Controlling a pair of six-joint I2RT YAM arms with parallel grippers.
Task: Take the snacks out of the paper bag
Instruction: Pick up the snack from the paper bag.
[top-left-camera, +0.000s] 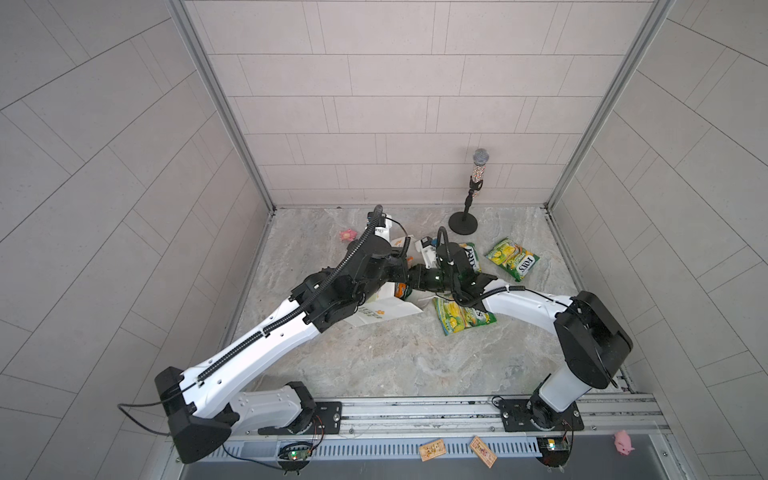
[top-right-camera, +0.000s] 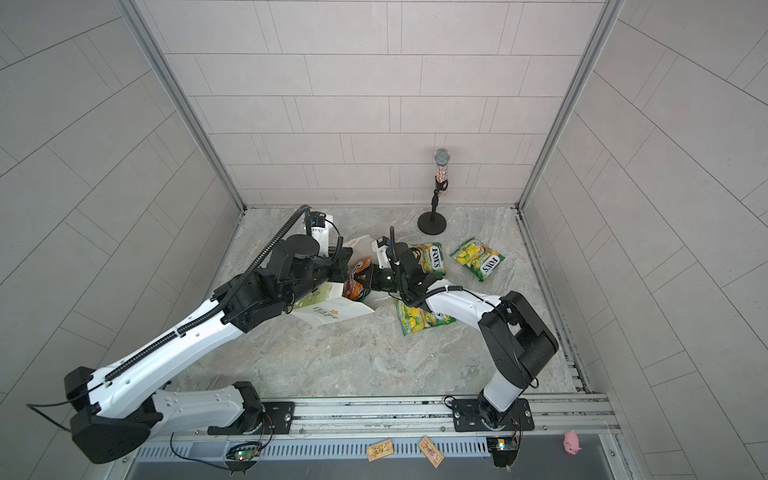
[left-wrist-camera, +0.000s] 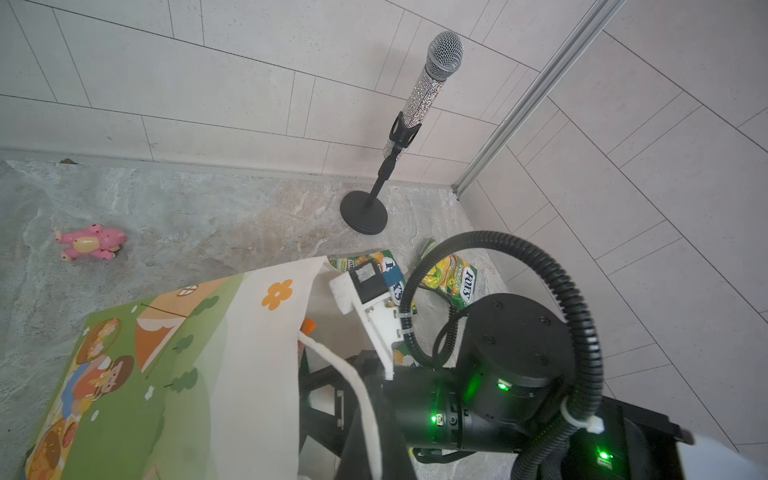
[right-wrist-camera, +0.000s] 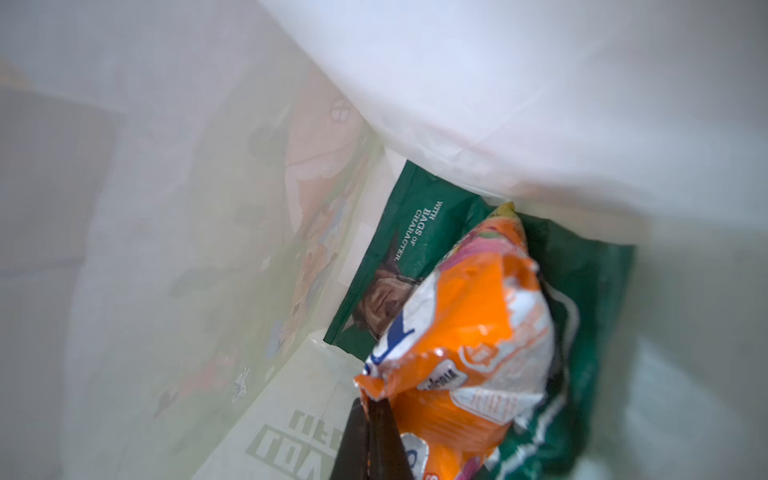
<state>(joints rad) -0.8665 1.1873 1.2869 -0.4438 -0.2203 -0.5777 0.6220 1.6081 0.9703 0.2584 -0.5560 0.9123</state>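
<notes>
1. The paper bag lies on its side at the centre of both top views
2. The right gripper, at lower centre of its wrist view, is clamped on a corner of an orange packet inside the bag; the dark green crisp packet lies behind it
3. The left gripper is closed at the bag's rim; what it pinches is hidden
4. Three FOX'S packets lie outside the bag, right of centre

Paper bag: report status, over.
Left hand shut on paper bag rim. Right hand inside, shut on orange packet. Green crisp packet behind it; three FOX'S packets out.
</notes>
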